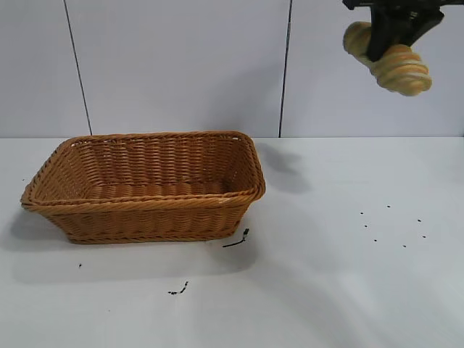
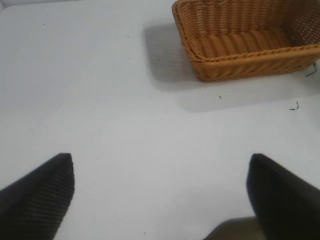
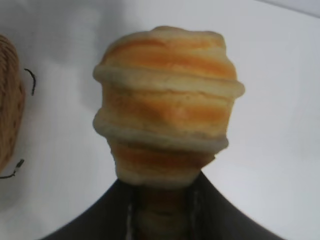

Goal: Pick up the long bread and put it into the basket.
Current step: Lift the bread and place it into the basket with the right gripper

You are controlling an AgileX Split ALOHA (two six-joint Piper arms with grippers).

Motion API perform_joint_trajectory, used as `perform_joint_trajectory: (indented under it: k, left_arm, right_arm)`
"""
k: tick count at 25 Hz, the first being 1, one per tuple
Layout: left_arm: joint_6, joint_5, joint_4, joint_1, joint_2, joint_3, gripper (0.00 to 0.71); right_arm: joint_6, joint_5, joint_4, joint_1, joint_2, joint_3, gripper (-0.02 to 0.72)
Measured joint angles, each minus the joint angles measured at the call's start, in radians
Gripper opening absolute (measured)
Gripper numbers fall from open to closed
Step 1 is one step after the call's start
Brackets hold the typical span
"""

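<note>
Right gripper (image 1: 386, 38) high at the exterior view's top right, clamped around the middle of the long bread (image 1: 395, 64); loaf tilted, well above the table (image 1: 348, 290). Ridged end facing the right wrist camera (image 3: 167, 105). Left gripper (image 2: 160, 192) spread wide over bare table, holding nothing. Basket (image 1: 145, 185) empty, resting on the table at left, well apart from the raised loaf. Dark specks (image 1: 391, 225) scattered on the table's right.

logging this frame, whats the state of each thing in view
long bread: lifted high above the table, gripped by the right end effector, right of the basket
basket: upright on the table, nothing inside
left end effector: open, holding nothing, over bare table away from the basket
right end effector: shut on the long bread
</note>
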State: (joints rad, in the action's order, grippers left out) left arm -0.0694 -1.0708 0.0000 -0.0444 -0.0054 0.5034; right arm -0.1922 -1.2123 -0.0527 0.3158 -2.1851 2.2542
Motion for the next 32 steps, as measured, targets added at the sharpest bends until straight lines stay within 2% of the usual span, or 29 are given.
perform_joint_trajectory:
  k: [4,10,16,19,22,25,27,29,32]
  left_arm:
    - [0.000,0.000,0.000,0.000,0.000,0.000,0.696]
    - [0.000,0.000,0.000,0.000,0.000,0.000,0.696]
    - [0.000,0.000,0.000,0.000,0.000,0.000,0.696]
    - [0.000,0.000,0.000,0.000,0.000,0.000,0.696]
    - [0.000,0.000,0.000,0.000,0.000,0.000,0.696]
    - [0.000,0.000,0.000,0.000,0.000,0.000,0.696]
    - [0.000,0.000,0.000,0.000,0.000,0.000,0.696]
    - [0.000,0.000,0.000,0.000,0.000,0.000,0.696]
    - [0.000,0.000,0.000,0.000,0.000,0.000,0.696]
  right_arm:
    - [-0.110,0.016,-0.010,0.133,-0.040,0.054,0.177]
    - [-0.299,0.141,-0.010,0.285,-0.112,0.055,0.177]
    - [-0.599,0.210,-0.017,0.362,-0.202,0.055,0.177]
    - [-0.695,0.219,-0.029,0.364,-0.258,0.055,0.177]
    - [-0.728,0.230,-0.032,0.354,-0.307,0.055,0.177]
    - [-0.732,0.240,-0.031,0.346,-0.336,0.055,0.177]
    - [-0.732,0.245,-0.032,0.344,-0.339,0.055,0.203]
    - [-0.732,0.253,-0.035,0.344,-0.339,0.055,0.279]
    - [-0.727,0.256,-0.048,0.344,-0.339,0.055,0.463]
